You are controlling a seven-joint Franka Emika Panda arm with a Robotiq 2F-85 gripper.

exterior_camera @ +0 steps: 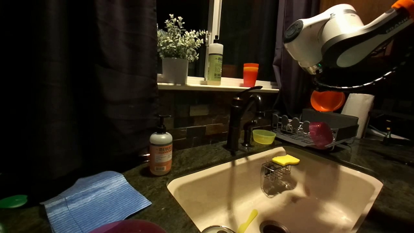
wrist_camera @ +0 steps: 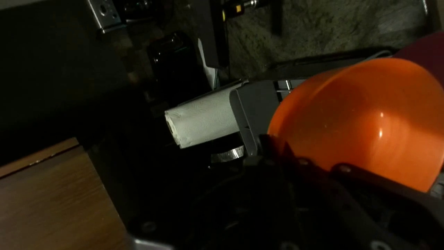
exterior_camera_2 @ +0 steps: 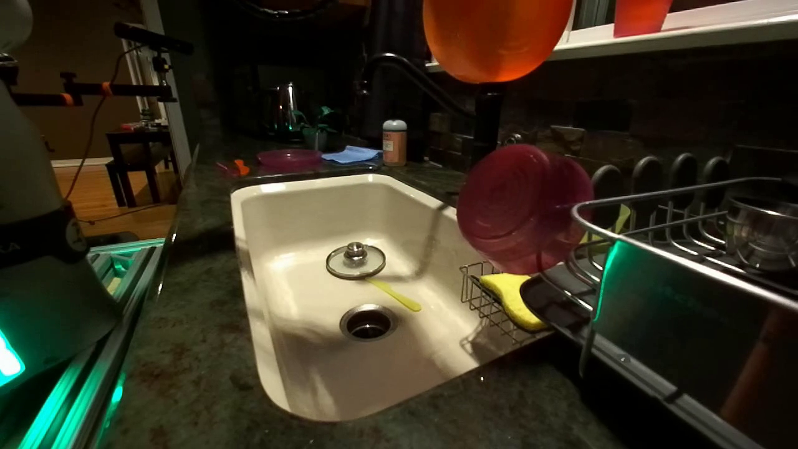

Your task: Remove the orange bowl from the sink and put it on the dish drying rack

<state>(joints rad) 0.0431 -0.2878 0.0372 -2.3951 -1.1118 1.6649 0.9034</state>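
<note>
Pincer (wrist_camera: 305,158) on orange bowl (wrist_camera: 367,118), magenta bowl (exterior_camera_2: 523,206) on rack (exterior_camera: 346,131)

1 orng bowl (exterior_camera: 327,102), 1 sink (exterior_camera_2: 336,206), 1 dish rack (exterior_camera: 345,127), 2 pump btls (exterior_camera: 160,154), 1 sponge (exterior_camera_2: 514,304).

In the wrist view the dark gripper (wrist_camera: 300,158) holds the orange bowl (wrist_camera: 357,114) by its rim, the glossy inside showing. Just left of the bowl stands the grey side of the dish drying rack (wrist_camera: 258,104), farther left a paper towel roll (wrist_camera: 204,118). Above the bowl lies dark speckled countertop (wrist_camera: 312,31), and past the bowl's upper right edge shows a purple bowl (wrist_camera: 425,52)
</note>
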